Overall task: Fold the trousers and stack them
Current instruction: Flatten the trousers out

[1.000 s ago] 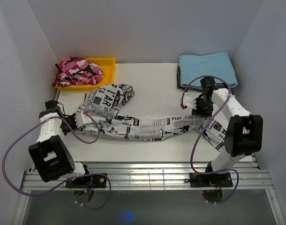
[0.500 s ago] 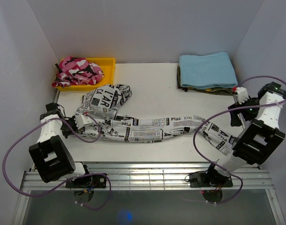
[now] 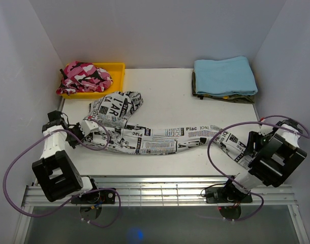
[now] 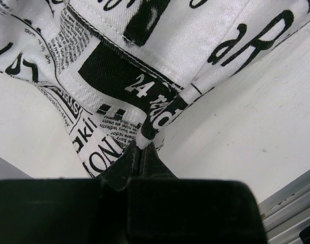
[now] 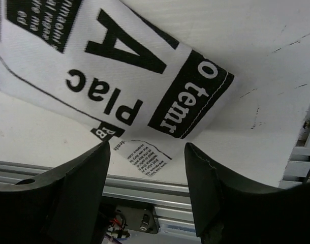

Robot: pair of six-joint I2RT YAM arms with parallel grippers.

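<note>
The trousers (image 3: 155, 138), white with black newspaper print, lie stretched across the table from left to right. The waist end is bunched at the left (image 3: 114, 107). My left gripper (image 3: 88, 127) sits at that left end, shut on a pinched fold of the trousers (image 4: 145, 122), its fingertips (image 4: 137, 155) pressed together. My right gripper (image 5: 147, 162) hovers open over the leg hem (image 5: 160, 96) near the table's front right edge. Nothing is between its fingers (image 5: 96, 173). In the top view the right arm (image 3: 272, 155) hides part of the leg end.
A yellow tray (image 3: 119, 71) at the back left holds a pink camouflage garment (image 3: 85, 76). A folded light blue cloth (image 3: 224, 75) lies at the back right on a darker one. A metal rail (image 3: 170, 185) runs along the front edge. White walls close in three sides.
The right arm has swung from the trouser leg out to the right wall and down to the front right, its gripper now open over the hem. The left gripper stays shut on the fabric.
</note>
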